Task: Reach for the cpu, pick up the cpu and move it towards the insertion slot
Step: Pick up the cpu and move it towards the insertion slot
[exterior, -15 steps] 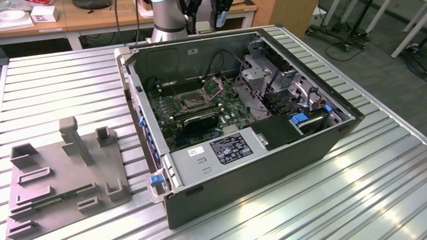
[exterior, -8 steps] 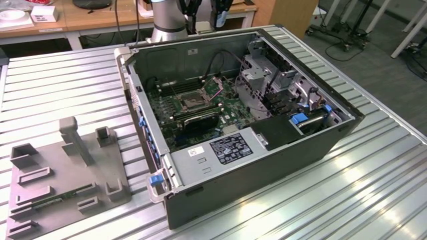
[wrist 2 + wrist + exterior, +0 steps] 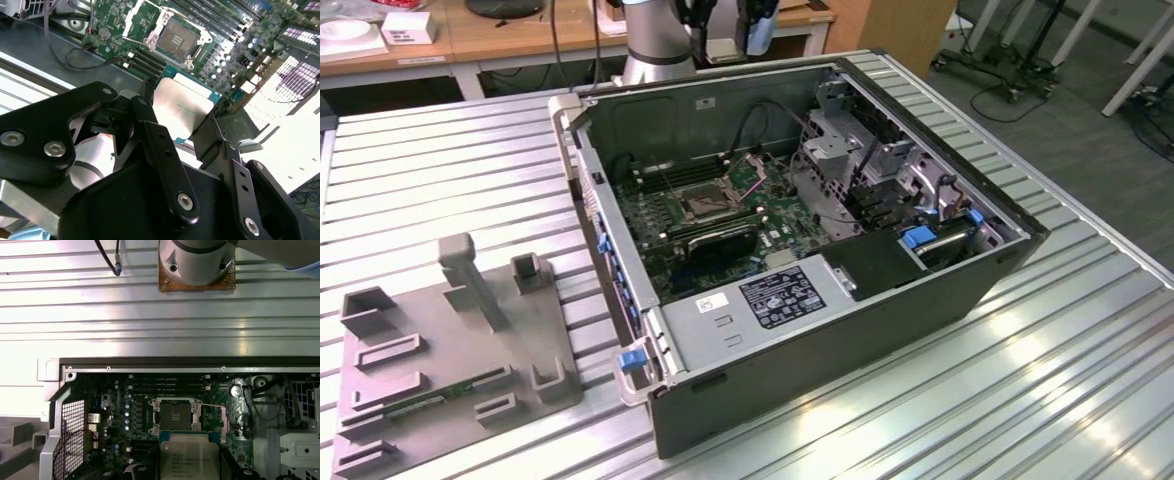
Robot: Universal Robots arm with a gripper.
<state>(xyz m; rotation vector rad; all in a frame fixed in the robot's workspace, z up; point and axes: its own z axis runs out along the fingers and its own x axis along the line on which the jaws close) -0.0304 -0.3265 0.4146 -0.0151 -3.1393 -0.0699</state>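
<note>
The gripper [image 3: 182, 125] hangs over the open computer case [image 3: 961, 290] with its jaws pinching the cpu [image 3: 181, 107] by two opposite edges; in the second wrist view the black fingers [image 3: 150, 135] bracket the pale silvery top of the chip, one on each side, both touching it; the chip sits level between them, its green edge showing along the far side; in the first wrist view the cpu [image 3: 190, 457] appears again, held in the air above the motherboard [image 3: 115, 415], and just beside the insertion slot [image 3: 175, 416] rather than over it; the slot is a dark square socket with a silvery frame, uncovered, and the chip is clear of it, not seated; in the second wrist view the insertion slot [image 3: 176, 37] lies beyond the chip on the green board, with the long black memory slots [image 3: 220, 20] running close alongside it; in the exterior view the case lies on its side on the ribbed metal counter [image 3: 440, 170], its side panel off, the insertion slot [image 3: 699, 205] visible deep in the board; the arm [image 3: 654, 40] rises at the far edge of the counter behind the case; toward the exterior view's left, well apart from the case, a gray fixture plate [image 3: 447, 380] rests on the counter with a long green memory stick [image 3: 443, 392] lying on it.
</note>
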